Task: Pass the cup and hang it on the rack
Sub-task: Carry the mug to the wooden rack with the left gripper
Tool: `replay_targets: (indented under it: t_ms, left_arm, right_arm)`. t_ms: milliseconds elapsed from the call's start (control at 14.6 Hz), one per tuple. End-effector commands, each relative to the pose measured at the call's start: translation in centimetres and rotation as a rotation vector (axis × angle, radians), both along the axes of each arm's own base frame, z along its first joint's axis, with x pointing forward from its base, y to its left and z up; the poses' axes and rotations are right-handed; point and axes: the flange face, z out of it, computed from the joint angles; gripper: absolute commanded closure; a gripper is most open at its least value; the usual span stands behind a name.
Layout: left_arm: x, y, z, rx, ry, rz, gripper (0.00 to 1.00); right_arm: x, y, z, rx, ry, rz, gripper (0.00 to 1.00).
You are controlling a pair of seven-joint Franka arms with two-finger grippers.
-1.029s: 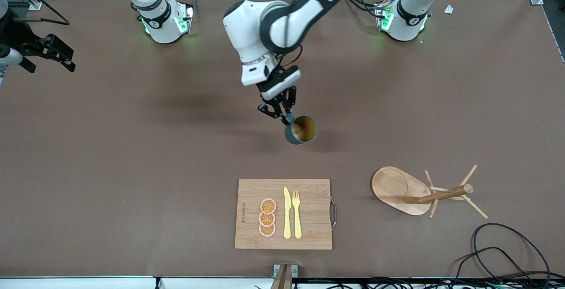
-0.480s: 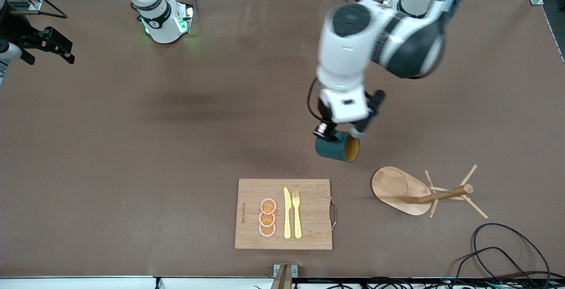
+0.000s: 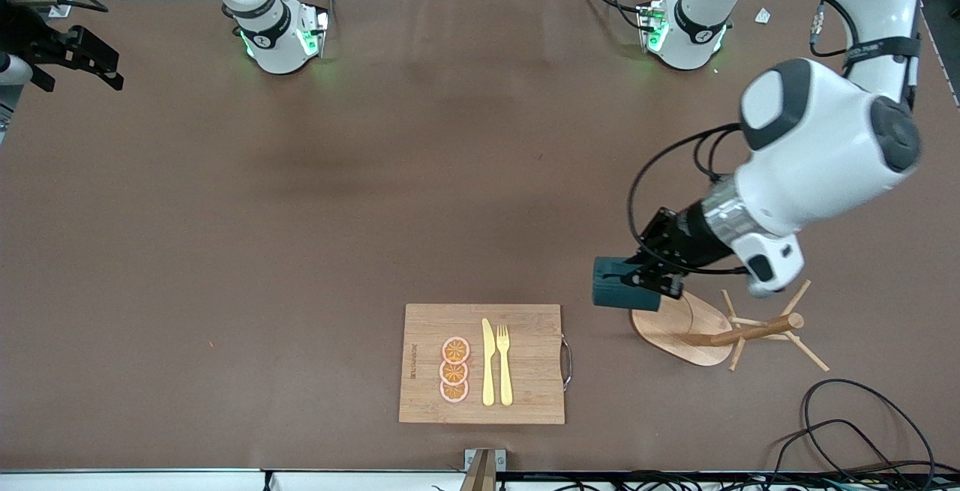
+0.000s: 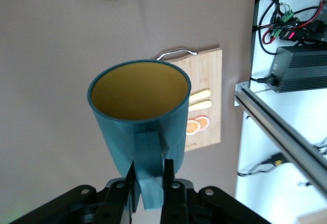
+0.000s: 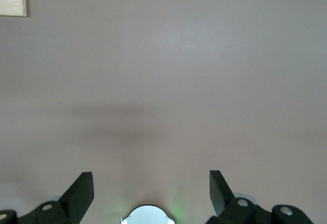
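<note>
Front view: left gripper (image 3: 651, 279), fingers clamped on the handle of the cup (image 3: 624, 292); cup lies on its side in the air, over the table (image 3: 300, 214) just beside the oval base of the rack (image 3: 679, 322). Rack stands toward the left arm's end. Cutting board (image 3: 525, 363) carries fruit slices (image 3: 454, 369), knife (image 3: 487, 362), fork (image 3: 504, 363). Right gripper (image 3: 86, 64) waits at the right arm's end, jaws spread, nothing held.

Left wrist view: cup (image 4: 140, 119) (yellow inside), handle pinched between fingers (image 4: 171, 185); cutting board (image 4: 209, 98) below.

Right wrist view: fingers (image 5: 79, 193) wide apart over bare table (image 5: 163, 81).
</note>
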Motion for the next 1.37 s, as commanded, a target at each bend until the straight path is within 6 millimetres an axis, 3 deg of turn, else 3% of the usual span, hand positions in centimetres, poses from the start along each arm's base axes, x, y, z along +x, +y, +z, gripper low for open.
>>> replay_targets:
  t_ms: [0, 69, 412, 755, 892, 1098, 1303]
  left_arm:
    - [0.9, 2.6, -0.4, -0.119, -0.004, 0.012, 1.00]
    - [1.3, 3.9, -1.1, -0.130, -0.001, -0.003, 1.00]
    - [2.1, 5.8, -5.2, -0.154, 0.081, -0.028, 1.00]
    - [3.2, 9.9, -6.2, -0.261, 0.090, 0.013, 1.00]
    - [3.3, 10.4, -6.6, -0.264, 0.094, 0.017, 1.00]
    - [3.7, 13.7, -7.5, -0.291, 0.109, 0.036, 1.00]
    - [3.5, 15.5, -7.7, -0.335, 0.122, 0.021, 1.00]
  right_arm:
    - [0.2, 0.1, 0.3, 0.010, -0.001, -0.012, 0.00]
    - [0.3, 0.3, 0.2, 0.012, -0.001, -0.010, 0.00]
    - [0.0, 0.6, 0.2, 0.012, 0.010, 0.001, 0.00]
    - [0.3, 0.6, 0.2, 0.013, 0.005, 0.008, 0.00]
    - [0.5, 0.7, 0.1, 0.013, 0.001, 0.011, 0.00]
    - [0.3, 1.6, 0.3, 0.010, 0.007, 0.019, 0.00]
    - [-0.1, 1.8, 0.8, 0.008, 0.020, 0.023, 0.00]
